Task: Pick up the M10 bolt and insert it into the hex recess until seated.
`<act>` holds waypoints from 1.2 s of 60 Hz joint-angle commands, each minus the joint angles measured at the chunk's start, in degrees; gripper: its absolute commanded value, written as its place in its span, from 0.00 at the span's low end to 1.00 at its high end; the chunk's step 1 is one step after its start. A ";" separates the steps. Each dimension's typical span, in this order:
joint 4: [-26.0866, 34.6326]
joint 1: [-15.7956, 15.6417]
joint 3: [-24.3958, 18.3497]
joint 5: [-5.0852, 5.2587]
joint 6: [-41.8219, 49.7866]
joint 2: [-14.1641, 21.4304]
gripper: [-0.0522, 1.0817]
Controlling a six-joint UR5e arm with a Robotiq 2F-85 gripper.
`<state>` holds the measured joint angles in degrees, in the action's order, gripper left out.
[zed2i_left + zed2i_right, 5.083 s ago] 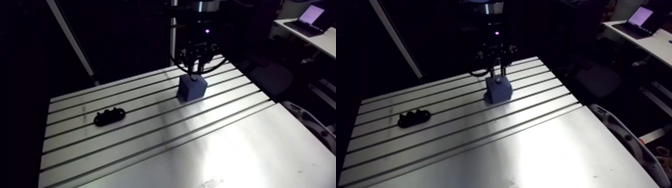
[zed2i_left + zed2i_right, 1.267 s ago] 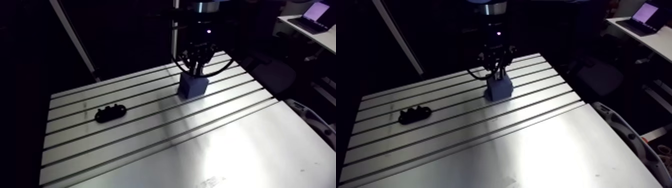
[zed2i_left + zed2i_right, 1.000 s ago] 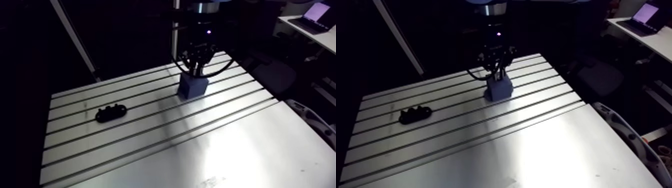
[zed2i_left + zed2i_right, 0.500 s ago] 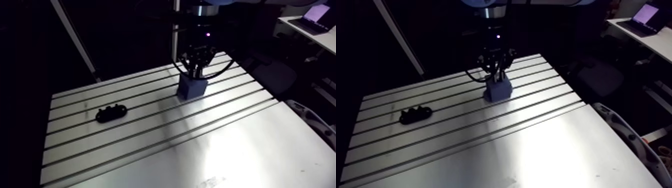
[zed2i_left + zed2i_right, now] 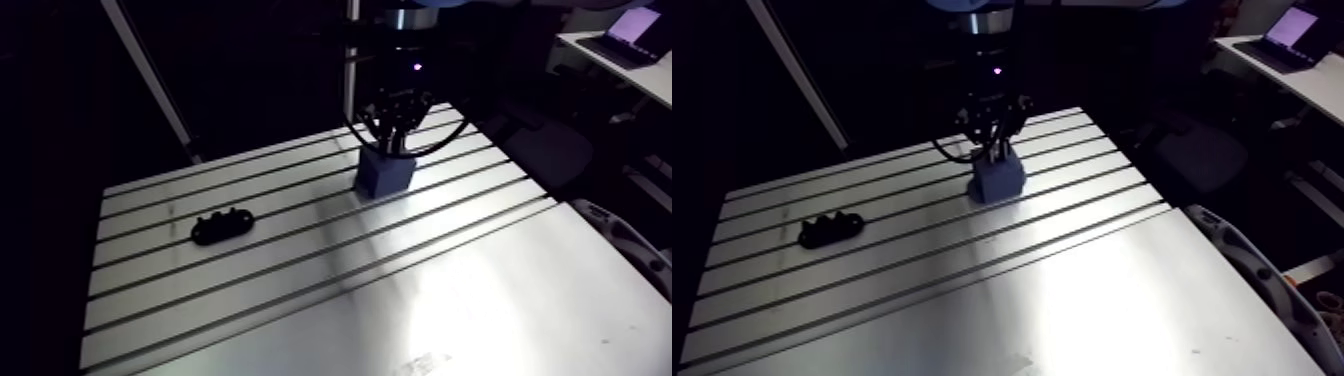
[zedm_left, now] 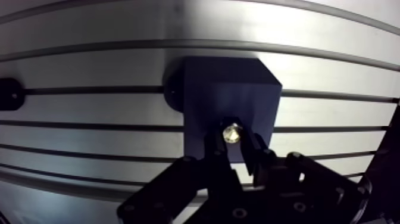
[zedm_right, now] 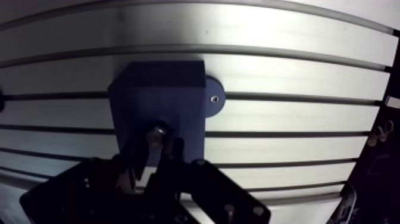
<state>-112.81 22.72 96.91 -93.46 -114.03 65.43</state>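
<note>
The gripper [image 6: 233, 142] hangs straight down over a blue block [image 6: 229, 98], its fingers [image 6: 214, 156] drawn narrow and clamped on the bolt [image 6: 232, 132]. The bolt's shiny end shows between the fingertips, over the near part of the block's top face. Whether it has entered the block I cannot tell, as the fingers hide that spot. The block stands on the table [image 5: 450, 300] near the far edge, towards the far right corner, straddling a slot. A round foot [image 7: 214, 99] with a small screw sticks out from its base. A low black part [image 5: 221, 227] lies well apart from the block, near the table's left edge.
</note>
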 commanded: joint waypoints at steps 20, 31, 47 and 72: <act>0.00 0.05 -0.38 -0.44 -4.98 -0.35 0.67; 0.07 0.05 -0.18 -0.38 -7.56 -0.27 0.67; -0.09 0.13 -0.45 -0.45 -10.13 -0.18 0.67; 0.00 0.05 0.07 -0.37 -16.28 -0.09 0.67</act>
<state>-112.88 22.78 96.69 -93.84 -127.19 65.30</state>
